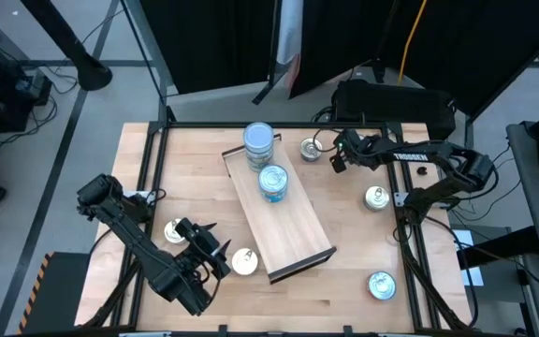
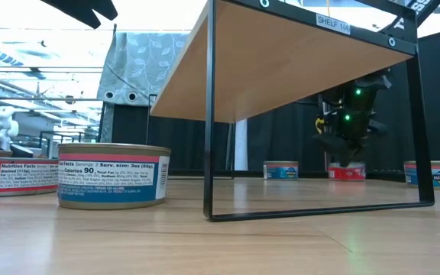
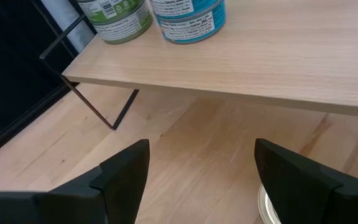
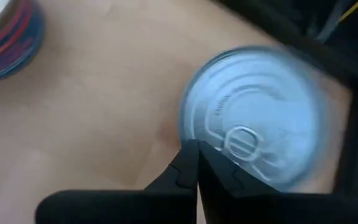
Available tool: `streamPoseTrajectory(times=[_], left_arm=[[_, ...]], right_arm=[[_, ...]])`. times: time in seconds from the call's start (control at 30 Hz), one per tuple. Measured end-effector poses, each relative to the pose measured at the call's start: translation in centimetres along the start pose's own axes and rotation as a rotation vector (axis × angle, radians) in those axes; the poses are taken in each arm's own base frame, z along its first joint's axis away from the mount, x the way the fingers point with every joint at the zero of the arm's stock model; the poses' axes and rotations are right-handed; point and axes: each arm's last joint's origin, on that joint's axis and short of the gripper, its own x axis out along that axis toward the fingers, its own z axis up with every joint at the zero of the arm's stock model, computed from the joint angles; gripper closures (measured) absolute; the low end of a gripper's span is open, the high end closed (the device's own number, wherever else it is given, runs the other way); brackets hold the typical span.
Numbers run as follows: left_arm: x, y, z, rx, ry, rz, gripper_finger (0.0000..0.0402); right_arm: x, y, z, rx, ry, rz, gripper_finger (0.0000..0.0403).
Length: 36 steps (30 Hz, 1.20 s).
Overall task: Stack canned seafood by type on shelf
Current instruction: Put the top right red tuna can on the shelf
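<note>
The shelf (image 1: 284, 220) is a light-wood board on thin dark legs, lying slantwise mid-table. Two stacks of cans stand on its far end, one (image 1: 258, 142) and another (image 1: 273, 183); the left wrist view shows them as a green-labelled can (image 3: 114, 15) and a blue-labelled can (image 3: 188, 18). My left gripper (image 3: 201, 180) hovers open at the shelf's near left side, beside a cream-topped can (image 1: 244, 261). My right gripper (image 4: 197, 165) is shut, its tips at the rim of a silver pull-tab can (image 4: 253, 140) that sits on the table at the far side (image 1: 310, 148). My right gripper's shut fingertips (image 4: 191, 158) come slanting down to the near rim of the silver can (image 4: 194, 134), which sits flat on the table. I cannot tell whether they touch it.
Loose cans sit on the table at the left (image 1: 174, 231), at the right (image 1: 376, 197) and near right (image 1: 382, 285). In the low view, two cans (image 2: 113, 176) stand close in front, with more behind the shelf's legs (image 2: 281, 169). A dark frame borders the tabletop (image 1: 157, 150).
</note>
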Motion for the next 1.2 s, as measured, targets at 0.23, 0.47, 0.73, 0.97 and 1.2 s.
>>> streamPoseTrajectory(times=[0.23, 0.47, 0.73, 0.97, 1.2], left_arm=[[0.0, 0.0, 0.0, 0.000, 0.000, 0.000, 0.0112], [-0.3, 0.0, -0.2, 0.007, -0.002, -0.009, 0.0112], [-0.7, -0.1, -0.5, 0.009, -0.006, -0.023, 0.0112], [-0.7, -0.1, -0.5, 0.009, -0.008, -0.023, 0.0112], [-0.8, -0.1, -0.6, 0.012, -0.009, -0.026, 0.0112]], right_arm=[[-0.5, 1.1, -1.0, -0.025, 0.037, 0.030, 0.0403], [-1.3, 2.5, -1.8, -0.073, 0.027, 0.055, 0.0403], [-5.7, 1.8, -0.4, -0.112, -0.025, 0.078, 0.0387], [-8.0, -1.7, 2.2, -0.177, 0.030, 0.027, 0.0283], [-6.8, -4.0, 3.2, -0.243, 0.098, 0.115, 0.0124]])
